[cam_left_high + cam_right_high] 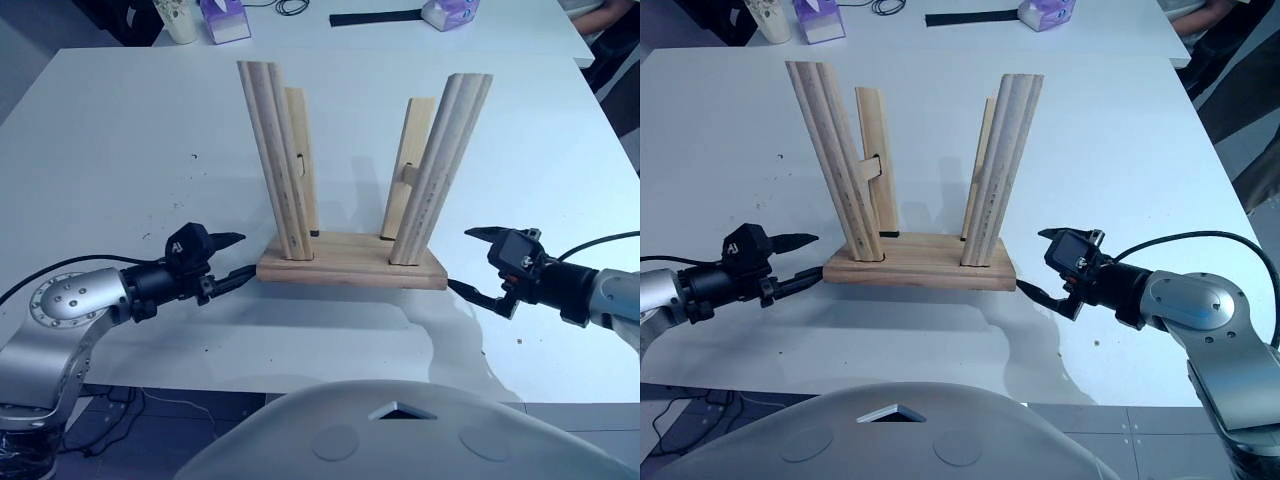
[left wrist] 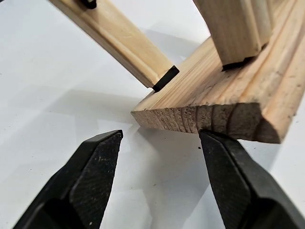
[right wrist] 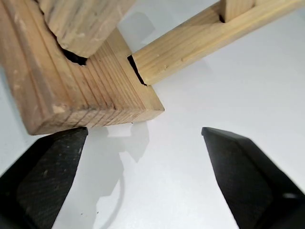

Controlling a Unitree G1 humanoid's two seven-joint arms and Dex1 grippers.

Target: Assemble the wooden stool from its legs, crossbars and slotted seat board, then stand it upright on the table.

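Pale wooden stool (image 1: 350, 190): upside down, roughly mid white tabletop (image 1: 120, 150). One slotted rectangular seat board (image 1: 350, 272) is held up off the tabletop. Four wooden legs point upward from it, splaying outward:
- two broad fluted ones on the near side (image 1: 272, 150) (image 1: 440, 165)
- two plainer slats behind (image 1: 300, 140) (image 1: 414, 130)

Crossbars: two short pieces countable, one joining the left pair (image 1: 871, 168) and one joining the right pair (image 1: 408, 176). Cannot tell whether there are more.

Left black two-finger gripper (image 1: 233, 258): part open, helping hold the stool up. It sits low over the tabletop at the board's left end. In the left wrist view the end grain lies just past the fingertips (image 2: 95, 167).

Right black two-finger gripper (image 1: 463, 260): spread wide and helping hold the stool up, at the board's right end. One fingertip (image 3: 52, 167) presses on the board's corner.

Far edge of the tabletop, well apart from the stool:
- white cup (image 1: 180, 20)
- two purple tissue packs (image 1: 225, 20) (image 1: 450, 12)
- black strap (image 1: 375, 18)
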